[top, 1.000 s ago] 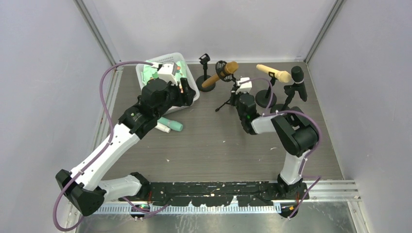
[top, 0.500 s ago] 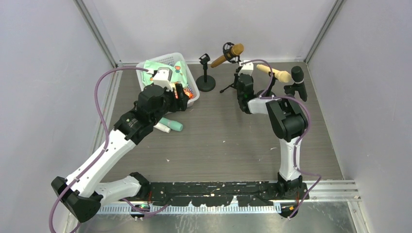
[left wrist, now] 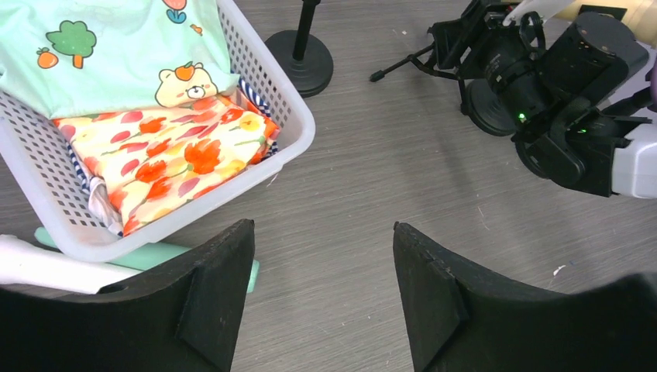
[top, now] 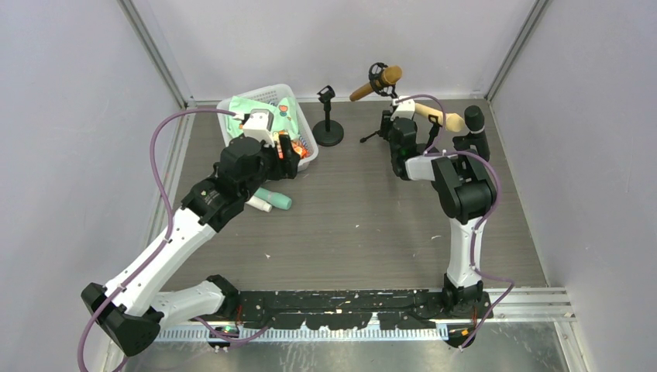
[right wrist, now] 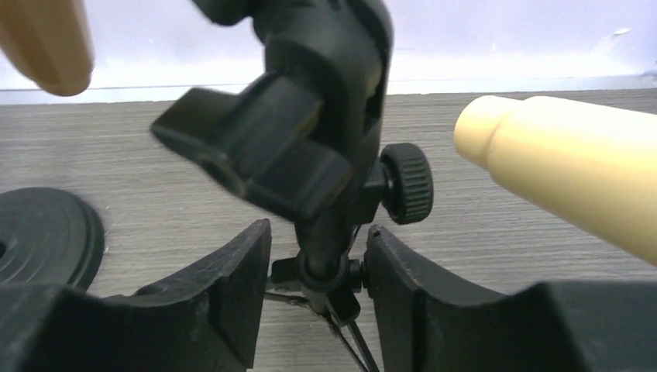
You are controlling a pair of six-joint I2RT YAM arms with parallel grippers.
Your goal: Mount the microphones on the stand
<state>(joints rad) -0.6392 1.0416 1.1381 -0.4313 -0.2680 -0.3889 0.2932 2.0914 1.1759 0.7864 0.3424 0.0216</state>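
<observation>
The basket [left wrist: 302,132] sits at the far left of the table [top: 349,225], with folded cloths [left wrist: 155,147] in it. Two loose microphones [top: 271,200] lie side by side on the table, just beside the basket's near side. My left gripper [left wrist: 324,232] hangs by its near right corner. Right of the basket is the round-base stand [top: 328,124]. Further right, my right gripper [right wrist: 318,232] flanks the stem of the tripod stand [right wrist: 333,77], with the tripod's microphone [top: 377,80] on top. Beyond it come the slanting microphone [top: 438,116], then the upright microphone [top: 474,120] at the far right.
</observation>
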